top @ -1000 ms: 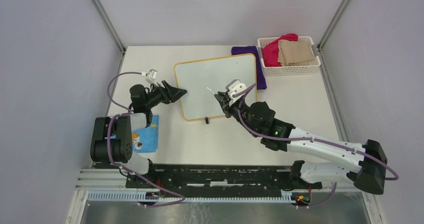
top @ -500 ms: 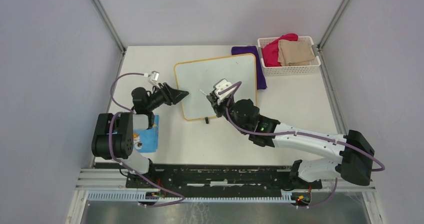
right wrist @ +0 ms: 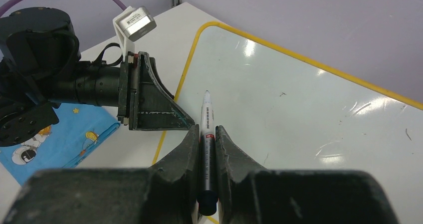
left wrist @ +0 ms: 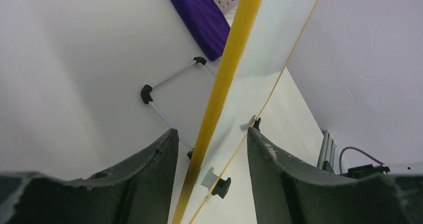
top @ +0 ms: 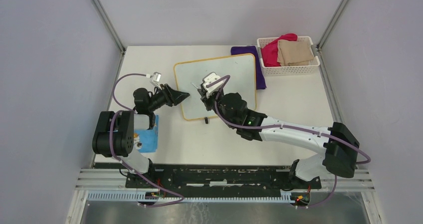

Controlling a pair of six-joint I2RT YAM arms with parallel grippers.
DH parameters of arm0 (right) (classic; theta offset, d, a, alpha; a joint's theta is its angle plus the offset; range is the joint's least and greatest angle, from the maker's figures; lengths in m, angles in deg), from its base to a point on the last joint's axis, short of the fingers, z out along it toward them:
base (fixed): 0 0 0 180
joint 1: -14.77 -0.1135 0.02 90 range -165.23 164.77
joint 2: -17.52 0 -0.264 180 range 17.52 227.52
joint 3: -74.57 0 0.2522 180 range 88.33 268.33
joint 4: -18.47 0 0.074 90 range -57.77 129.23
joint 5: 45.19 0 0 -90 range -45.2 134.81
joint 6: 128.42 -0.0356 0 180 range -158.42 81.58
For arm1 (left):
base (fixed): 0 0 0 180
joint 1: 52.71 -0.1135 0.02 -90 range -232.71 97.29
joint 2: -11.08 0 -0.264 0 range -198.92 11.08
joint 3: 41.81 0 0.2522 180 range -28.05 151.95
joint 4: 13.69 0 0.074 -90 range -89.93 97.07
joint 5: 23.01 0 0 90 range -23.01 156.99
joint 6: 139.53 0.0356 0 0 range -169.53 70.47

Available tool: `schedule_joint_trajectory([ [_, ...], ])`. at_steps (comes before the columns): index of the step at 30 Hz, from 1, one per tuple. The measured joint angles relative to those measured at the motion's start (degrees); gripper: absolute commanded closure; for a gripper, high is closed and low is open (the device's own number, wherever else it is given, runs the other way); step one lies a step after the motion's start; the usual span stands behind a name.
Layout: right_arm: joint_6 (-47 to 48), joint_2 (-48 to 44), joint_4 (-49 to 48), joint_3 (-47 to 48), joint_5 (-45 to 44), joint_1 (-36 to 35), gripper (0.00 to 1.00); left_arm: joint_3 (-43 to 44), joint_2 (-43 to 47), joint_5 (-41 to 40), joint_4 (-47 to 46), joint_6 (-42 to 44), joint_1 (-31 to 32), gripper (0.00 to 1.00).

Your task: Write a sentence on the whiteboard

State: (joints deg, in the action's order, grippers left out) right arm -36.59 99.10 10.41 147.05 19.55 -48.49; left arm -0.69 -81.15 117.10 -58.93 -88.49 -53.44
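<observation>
At upper centre, the whiteboard (top: 230, 72) looks stiff and light; left gripper (left wrist: 210, 136) straddles its rim, jaws apart; right gripper (right wrist: 207, 132) pinches a marker (right wrist: 206, 113).

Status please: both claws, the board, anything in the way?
Left claw open, astride left edge of board. Right claw shut on marker, tip over board. No writing yet. Nothing in the way.

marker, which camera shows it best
Right wrist: the marker shows full length, clamped in the right gripper, tip over the whiteboard. Top external shows a thin sliver; left wrist shows none of it.
</observation>
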Motion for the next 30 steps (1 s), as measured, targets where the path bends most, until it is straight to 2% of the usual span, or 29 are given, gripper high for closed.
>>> schedule_joint_trajectory([
  [24,2.40,12.52,0.55,12.55,-2.34,0.00,1.00,-0.02,0.00,-0.26,0.22,0.07,0.00,0.55],
  [30,2.45,14.27,0.98,14.05,-3.15,0.07,1.00,-0.02,0.00,-0.46,0.63,0.17,0.00,0.65],
])
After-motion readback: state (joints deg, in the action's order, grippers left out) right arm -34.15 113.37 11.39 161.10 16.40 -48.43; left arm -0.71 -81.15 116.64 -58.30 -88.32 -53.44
